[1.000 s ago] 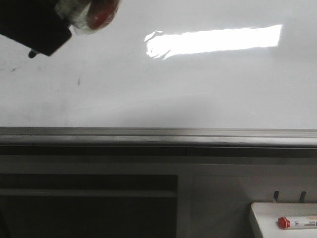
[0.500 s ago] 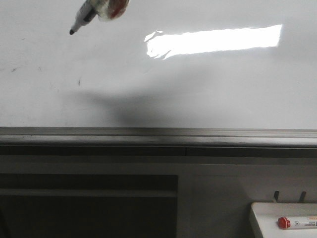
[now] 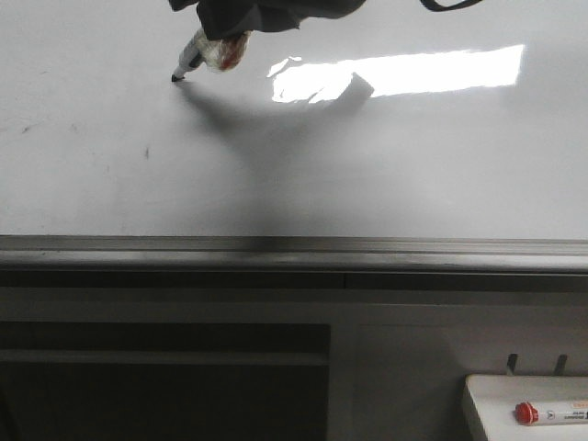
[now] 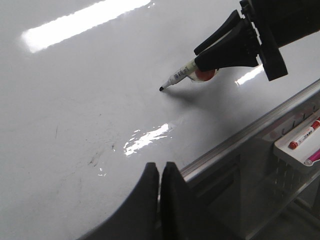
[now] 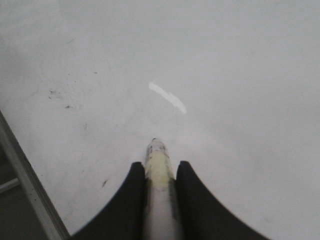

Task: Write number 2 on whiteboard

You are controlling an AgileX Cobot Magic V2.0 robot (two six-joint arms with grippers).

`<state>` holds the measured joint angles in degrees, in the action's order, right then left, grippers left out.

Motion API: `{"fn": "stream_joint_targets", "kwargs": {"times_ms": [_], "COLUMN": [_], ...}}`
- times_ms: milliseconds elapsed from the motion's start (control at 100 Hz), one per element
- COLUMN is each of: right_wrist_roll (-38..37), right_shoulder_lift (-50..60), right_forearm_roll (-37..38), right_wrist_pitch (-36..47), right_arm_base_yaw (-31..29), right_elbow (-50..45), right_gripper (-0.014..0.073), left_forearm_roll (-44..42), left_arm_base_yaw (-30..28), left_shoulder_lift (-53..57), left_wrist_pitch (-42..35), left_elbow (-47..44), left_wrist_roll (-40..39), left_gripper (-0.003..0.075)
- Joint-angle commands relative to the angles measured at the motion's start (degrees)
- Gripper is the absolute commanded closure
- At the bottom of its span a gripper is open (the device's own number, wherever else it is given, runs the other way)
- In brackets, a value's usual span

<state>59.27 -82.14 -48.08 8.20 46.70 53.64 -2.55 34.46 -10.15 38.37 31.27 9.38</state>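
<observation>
Left gripper (image 4: 160, 182): fingers clenched, empty, low over the whiteboard (image 3: 386, 165). Right gripper (image 5: 160, 172): fingers grasping a marker (image 3: 187, 66), tip at or just above the board's upper left. Risk: light contact could leave a faint, broken stroke. Board glossy, smudged; no number 2 yet.

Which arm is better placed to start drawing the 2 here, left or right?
Right. The right gripper is shut on the marker, its tip at the whiteboard, which shows no stroke of the 2 yet. The left gripper is shut, empty, down near the ledge.
</observation>
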Motion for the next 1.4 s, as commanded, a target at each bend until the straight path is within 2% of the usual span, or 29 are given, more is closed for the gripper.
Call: {"fn": "stream_joint_targets", "kwargs": {"times_ms": [0, 300, 710, 820, 980, 1070, 1190, 1390], "right_wrist_roll": [0.2, 0.2, 0.2, 0.2, 0.2, 0.2, 0.2, 0.2], "right_shoulder_lift": [0.0, 1.9, 10.5, 11.1, 10.9, 9.8, 7.0, 1.1], "right_forearm_roll": [0.4, 0.2, 0.1, -0.9, -8.4, -11.1, -11.2, -13.0], "right_wrist_pitch": [4.6, 5.3, -4.0, -3.6, -2.7, -5.0, -7.6, -4.5], "right_arm_base_yaw": [-0.5, -5.9, -12.9, -12.9, -12.9, -12.5, -9.8, -3.1], "right_elbow": [1.6, 1.6, 1.2, -1.3, -6.6, -8.3, -8.5, -7.2], "right_gripper": [0.0671, 0.0671, 0.0654, 0.0654, 0.0654, 0.0654, 0.0654, 0.0654], "left_forearm_roll": [0.6, 0.6, 0.6, 0.8, 2.1, 2.1, 2.1, 2.1], "left_arm_base_yaw": [-0.1, -0.1, -0.1, -0.1, -0.1, -0.1, -0.1, -0.1], "left_shoulder_lift": [-0.7, -0.7, -0.7, -0.7, -0.7, -0.7, -0.7, -0.7], "left_wrist_pitch": [-5.0, -5.0, -5.0, -5.0, -5.0, -5.0, -5.0, -5.0], "left_elbow": [1.4, 1.4, 1.4, 1.4, 1.4, 1.4, 1.4, 1.4], "left_wrist_roll": [-0.6, -0.6, -0.6, -0.6, -0.6, -0.6, -0.6, -0.6], "left_gripper": [0.0741, 0.0741, 0.0741, 0.0741, 0.0741, 0.0741, 0.0741, 0.0741]}}
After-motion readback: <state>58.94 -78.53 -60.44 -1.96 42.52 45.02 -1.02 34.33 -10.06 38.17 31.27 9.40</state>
